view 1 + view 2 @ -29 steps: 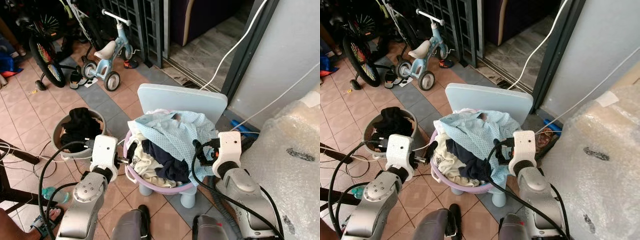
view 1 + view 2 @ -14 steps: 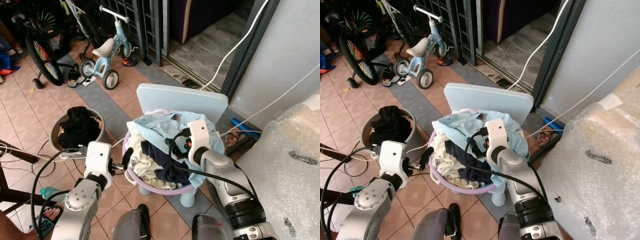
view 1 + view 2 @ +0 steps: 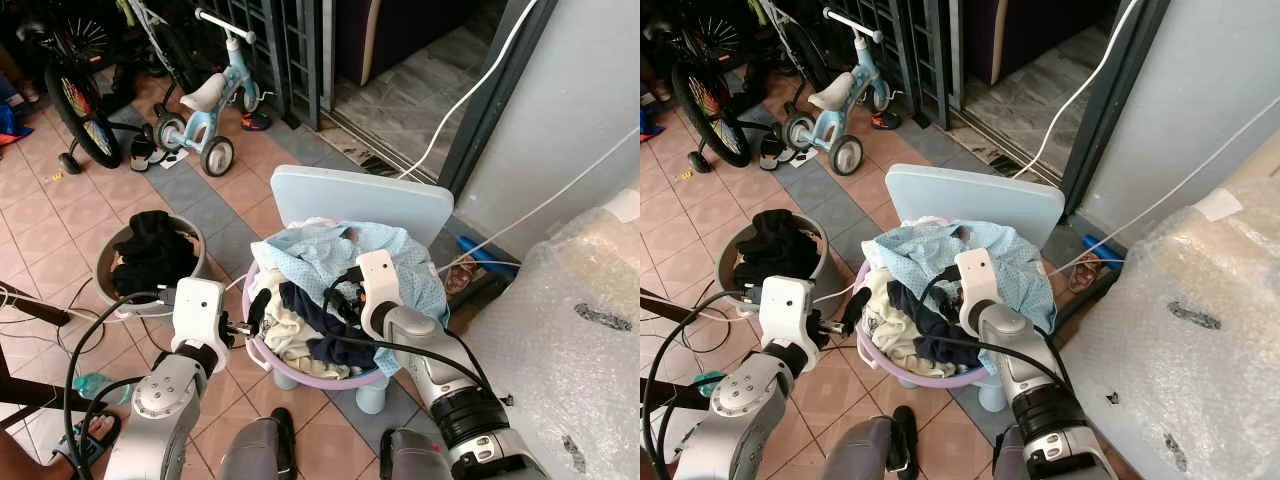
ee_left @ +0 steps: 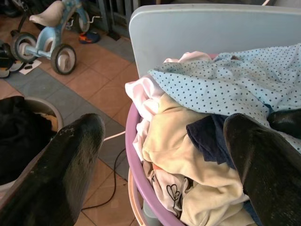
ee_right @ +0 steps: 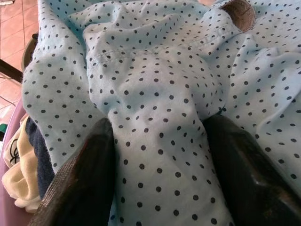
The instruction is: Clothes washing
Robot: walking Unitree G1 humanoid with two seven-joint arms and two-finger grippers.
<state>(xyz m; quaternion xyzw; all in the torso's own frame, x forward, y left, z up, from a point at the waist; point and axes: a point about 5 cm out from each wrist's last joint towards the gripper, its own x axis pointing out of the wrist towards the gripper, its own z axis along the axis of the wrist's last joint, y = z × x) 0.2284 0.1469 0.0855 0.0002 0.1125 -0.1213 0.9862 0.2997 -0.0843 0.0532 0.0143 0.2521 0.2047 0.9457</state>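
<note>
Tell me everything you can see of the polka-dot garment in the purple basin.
The polka-dot garment is light blue, thin-looking woven cloth with small dark dots. It lies crumpled and draped over the top of the laundry heap in the purple basin, spilling over the rim on the robot's right. Under it sit cream and navy clothes. The right claw has its open fingers either side of a raised fold, pressing into the cloth.

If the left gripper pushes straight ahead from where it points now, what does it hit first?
Most likely the purple basin's rim and the cream garment heaped just inside it. The left gripper, open, is aimed at that edge, though depth is hard to judge.
</note>
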